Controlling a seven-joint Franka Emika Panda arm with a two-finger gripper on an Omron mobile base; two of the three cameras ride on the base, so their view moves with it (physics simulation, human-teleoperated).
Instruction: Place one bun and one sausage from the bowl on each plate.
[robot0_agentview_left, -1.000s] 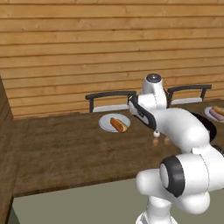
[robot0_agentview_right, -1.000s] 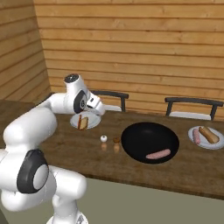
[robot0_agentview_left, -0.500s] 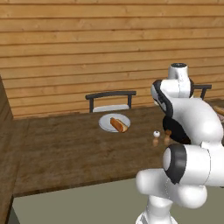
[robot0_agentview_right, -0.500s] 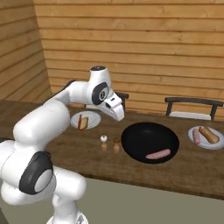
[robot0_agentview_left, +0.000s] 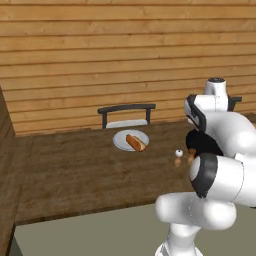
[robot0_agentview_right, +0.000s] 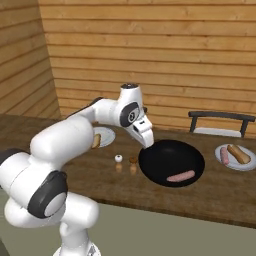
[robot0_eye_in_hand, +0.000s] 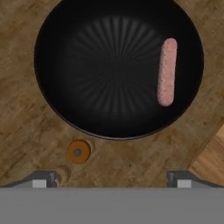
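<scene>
Left plate (robot0_agentview_right: 104, 136) with bun (robot0_agentview_left: 135, 142) near counter (robot0_agentview_right: 220, 192) back edge, end effector (robot0_agentview_right: 146, 142) spread and empty — swung from left plate to bowl (robot0_agentview_right: 171, 163) rim, one sausage (robot0_agentview_right: 180, 176) inside, right plate (robot0_agentview_right: 238, 159) filled, shakers (robot0_agentview_right: 119, 163) beside bowl.

One black bowl (robot0_agentview_right: 171, 162) sits on the table, with two plates (robot0_agentview_right: 236, 156) — one on each side of it. Two sausages (robot0_agentview_right: 181, 176) — one in the bowl, one on the right plate. Two buns (robot0_agentview_left: 135, 142), one per plate. Two shakers (robot0_agentview_right: 118, 162) stand just left of the bowl. Two chairs (robot0_agentview_left: 126, 114) stand behind.
</scene>
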